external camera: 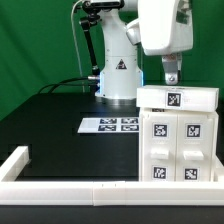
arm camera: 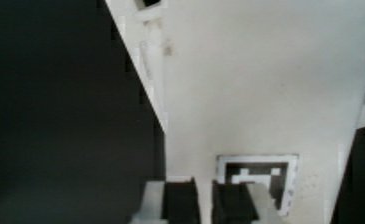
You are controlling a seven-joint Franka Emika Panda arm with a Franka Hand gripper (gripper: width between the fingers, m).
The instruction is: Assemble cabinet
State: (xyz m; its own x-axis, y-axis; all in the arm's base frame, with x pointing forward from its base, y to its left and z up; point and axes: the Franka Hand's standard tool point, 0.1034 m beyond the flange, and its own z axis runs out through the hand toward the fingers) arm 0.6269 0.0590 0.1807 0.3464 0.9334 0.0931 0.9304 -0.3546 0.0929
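The white cabinet (external camera: 176, 150) stands at the exterior view's right, its front showing several black-and-white tags. A flat white tagged top piece (external camera: 190, 97) lies across it. My gripper (external camera: 172, 80) hangs straight above, with its fingertips down at that piece's far edge. In the wrist view the piece's white surface (arm camera: 250, 90) fills about half the frame, with a tag (arm camera: 259, 170) close to the fingers (arm camera: 175, 200). A thin white strip sits between the two dark pads, so the jaws look nearly shut.
The marker board (external camera: 108, 124) lies flat on the black table left of the cabinet. The arm's white base (external camera: 117, 75) stands behind it. A long low white border rail (external camera: 60, 185) runs along the front edge and turns up at the left corner.
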